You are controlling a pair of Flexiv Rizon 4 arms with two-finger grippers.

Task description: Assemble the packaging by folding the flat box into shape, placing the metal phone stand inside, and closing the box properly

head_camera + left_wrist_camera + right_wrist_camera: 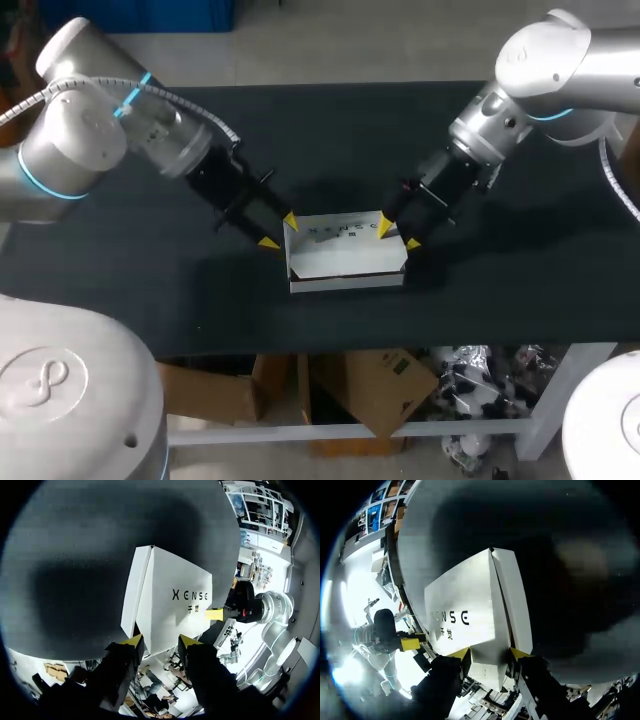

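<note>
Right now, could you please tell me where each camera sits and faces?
Head view: fixed above and behind the robot, looking down on the table; both arms enter, left tool and right tool at the ends of the box.
Left wrist view: on the left wrist, looking along its tool at the box; right tool beyond.
Right wrist view: on the right wrist, facing the opposite way at the box; left tool beyond.
Shared: both wrist views see the box and each other's tool.

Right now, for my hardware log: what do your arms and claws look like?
Both the left arm and right arm are rounded silver-grey links with light-blue rings. The left carries a white corrugated cable. The left claw and right claw are black, each with two yellow-tipped fingers.
</note>
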